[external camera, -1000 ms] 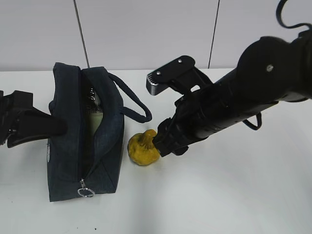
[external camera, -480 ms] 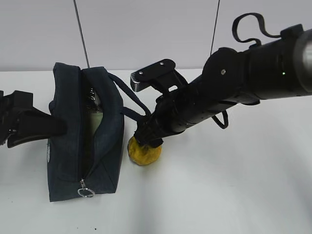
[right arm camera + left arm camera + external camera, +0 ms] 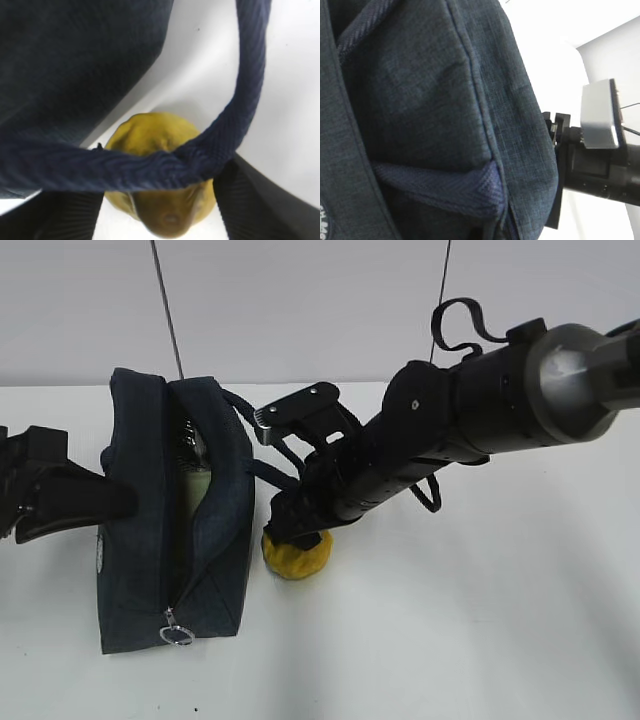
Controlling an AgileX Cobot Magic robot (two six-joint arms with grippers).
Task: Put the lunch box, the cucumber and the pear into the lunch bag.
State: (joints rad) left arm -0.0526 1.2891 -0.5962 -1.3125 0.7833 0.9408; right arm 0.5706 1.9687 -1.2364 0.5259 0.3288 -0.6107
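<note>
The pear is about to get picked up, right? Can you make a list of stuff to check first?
1. Fingers on both sides of the pear: ok, one dark finger shows on each side.
2. Fingers squeezed shut on the pear: not yet.
3. Nothing in the way: not ok, the handle of the lunch bag crosses over the pear.
4. Bag unzipped on top: ok, the opening gapes.
5. Bag held steady: ok, the left arm is against its side.
6. Room inside for the pear: cannot tell.
</note>
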